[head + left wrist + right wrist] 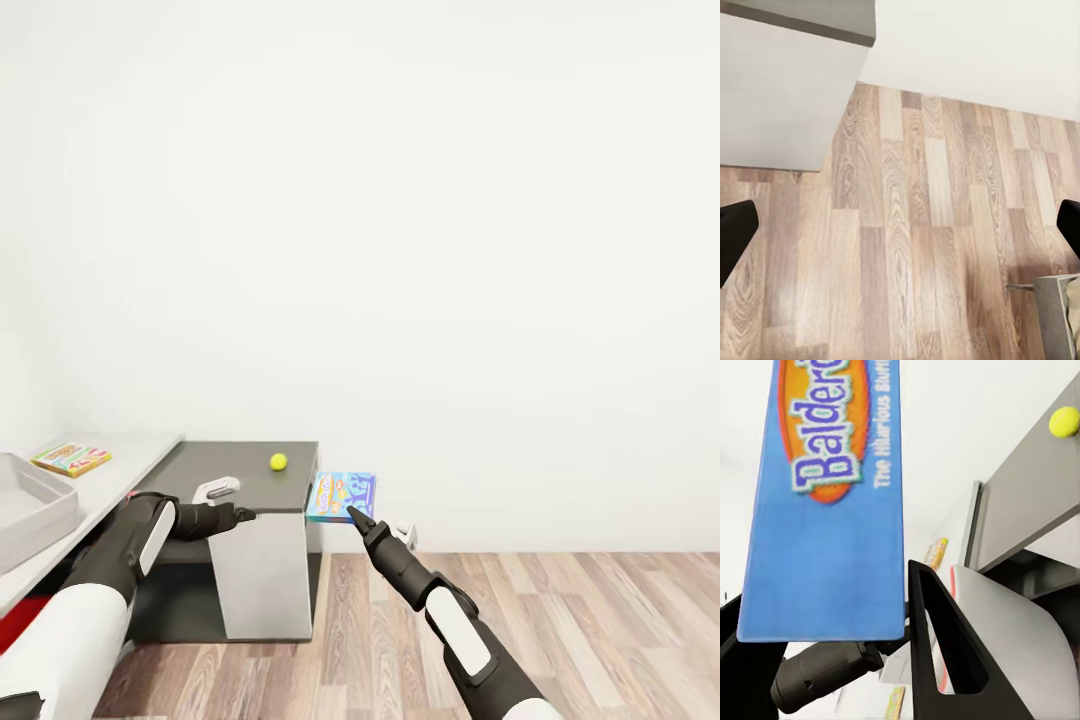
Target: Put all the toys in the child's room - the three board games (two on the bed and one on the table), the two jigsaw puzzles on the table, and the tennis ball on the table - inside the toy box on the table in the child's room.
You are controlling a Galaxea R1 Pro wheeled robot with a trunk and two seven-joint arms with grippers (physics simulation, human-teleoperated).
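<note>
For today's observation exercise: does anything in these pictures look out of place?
Nothing looks damaged or spilled. The blue board game is off the table, held in the right gripper. The tennis ball sits alone on the table's grey end.

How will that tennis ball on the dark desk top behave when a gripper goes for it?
The tennis ball is round and sits loose on the flat table top, so a nudge would probably send it rolling. It lies not far from the desk's end, so it might drop to the floor. Small and likely light.
</note>
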